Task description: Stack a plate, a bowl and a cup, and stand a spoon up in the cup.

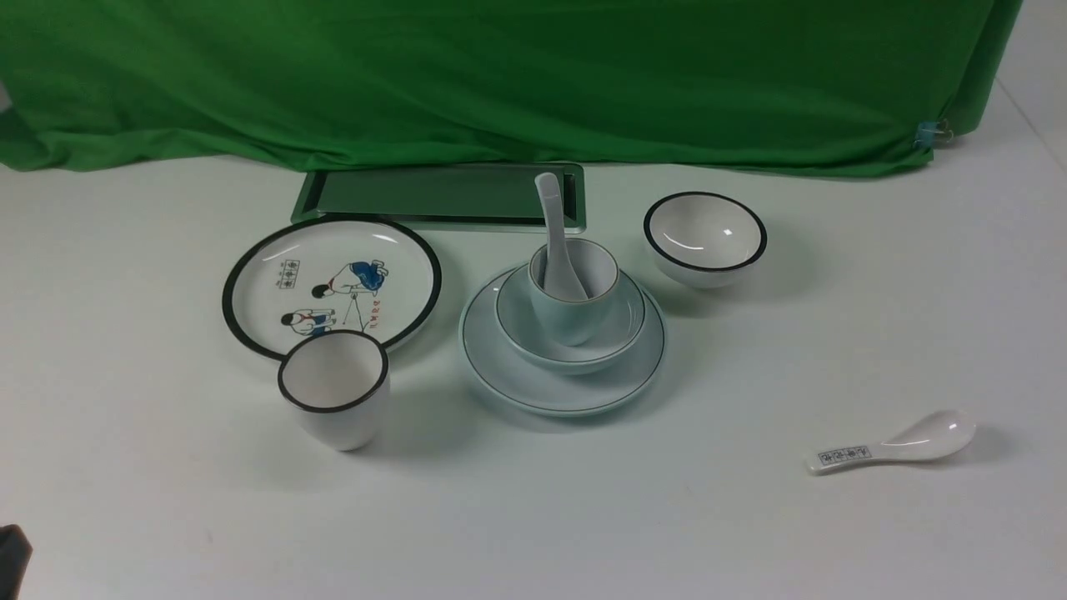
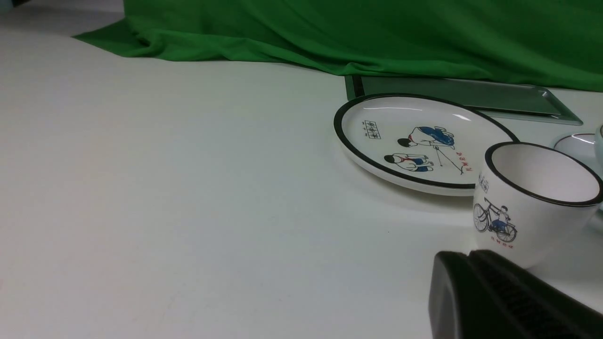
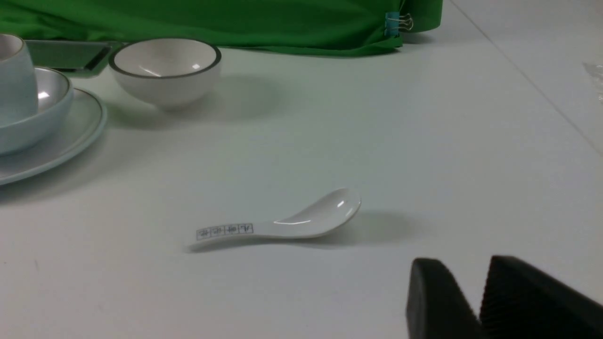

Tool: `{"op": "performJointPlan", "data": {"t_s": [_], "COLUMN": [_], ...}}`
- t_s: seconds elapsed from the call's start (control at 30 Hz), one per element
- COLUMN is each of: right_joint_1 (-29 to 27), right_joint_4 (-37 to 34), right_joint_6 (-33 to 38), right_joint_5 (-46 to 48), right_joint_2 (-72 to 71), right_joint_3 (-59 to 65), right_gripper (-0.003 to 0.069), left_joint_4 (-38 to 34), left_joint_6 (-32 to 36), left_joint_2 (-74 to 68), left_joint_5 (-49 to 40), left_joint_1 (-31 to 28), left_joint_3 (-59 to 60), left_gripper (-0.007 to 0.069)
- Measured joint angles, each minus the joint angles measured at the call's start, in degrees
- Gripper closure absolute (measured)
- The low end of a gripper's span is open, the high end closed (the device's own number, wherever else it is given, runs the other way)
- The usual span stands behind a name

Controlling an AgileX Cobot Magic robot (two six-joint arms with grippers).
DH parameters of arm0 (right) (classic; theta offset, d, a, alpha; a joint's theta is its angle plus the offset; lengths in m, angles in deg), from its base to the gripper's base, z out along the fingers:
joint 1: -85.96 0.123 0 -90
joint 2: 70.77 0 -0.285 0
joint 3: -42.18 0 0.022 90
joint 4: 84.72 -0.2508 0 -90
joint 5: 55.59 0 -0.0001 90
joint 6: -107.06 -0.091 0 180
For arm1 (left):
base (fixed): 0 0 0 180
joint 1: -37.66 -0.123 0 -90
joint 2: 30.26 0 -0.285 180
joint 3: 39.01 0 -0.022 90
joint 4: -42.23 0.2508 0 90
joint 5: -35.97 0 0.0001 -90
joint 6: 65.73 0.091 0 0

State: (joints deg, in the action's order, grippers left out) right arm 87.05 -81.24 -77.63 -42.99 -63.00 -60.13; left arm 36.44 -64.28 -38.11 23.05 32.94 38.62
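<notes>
Nearest the robot, both grippers sit low over the tabletop (image 1: pixel 533 517) and hold nothing. The left gripper (image 2: pixel 471 256) shows its two dark fingers (image 2: pixel 452 292) pressed together, with no gap. The right gripper (image 3: pixel 480 292) shows a narrow slit between its fingers (image 3: pixel 433 301), so it is slightly parted; how far, I cannot tell. In the front view only a dark corner of the left arm shows at the lower edge, and the right gripper is out of frame.

Next out, the patterned spoon (image 1: pixel 896 443) lies flat on the right, well apart from everything else. The black-rimmed cup (image 1: pixel 335 387) stands just in front of the cartoon plate (image 1: pixel 332 283). Only the left wrist view shows the bicycle print on that cup's side.

In the middle stands the stack: the plate (image 1: pixel 508 379) on the tabletop, the bowl (image 1: pixel 575 354) centred on it, the cup (image 1: pixel 575 321) upright in the bowl, and the spoon (image 1: pixel 552 212) inside the cup, scoop down and handle leaning on the far rim. Nesting wide to narrow likely keeps it steady, and the task looks complete. The right wrist view catches only the stack's edge and not the spoon.

Further back sit the black-rimmed bowl (image 1: pixel 704 237), a metal tray (image 1: pixel 375 196) and the green cloth (image 1: pixel 500 75).
</notes>
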Motion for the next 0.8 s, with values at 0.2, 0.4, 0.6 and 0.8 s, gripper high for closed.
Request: {"op": "performJointPlan", "data": {"t_s": [0.2,0.4,0.6,0.8], "right_joint_1": [0.0,0.0,0.0,0.0], "right_joint_4": [0.0,0.0,0.0,0.0], "right_joint_6": [0.0,0.0,0.0,0.0], "right_joint_5": [0.0,0.0,0.0,0.0], "right_joint_2": [0.0,0.0,0.0,0.0], "right_joint_3": [0.0,0.0,0.0,0.0], "right_gripper": [0.0442,0.0425,0.0422,0.0420], "left_joint_4": [0.0,0.0,0.0,0.0], "left_joint_6": [0.0,0.0,0.0,0.0], "left_joint_2": [0.0,0.0,0.0,0.0], "left_joint_5": [0.0,0.0,0.0,0.0], "left_joint_1": [0.0,0.0,0.0,0.0], "left_joint_3": [0.0,0.0,0.0,0.0], "left_gripper": [0.0656,0.0656,0.0656,0.0656]}}
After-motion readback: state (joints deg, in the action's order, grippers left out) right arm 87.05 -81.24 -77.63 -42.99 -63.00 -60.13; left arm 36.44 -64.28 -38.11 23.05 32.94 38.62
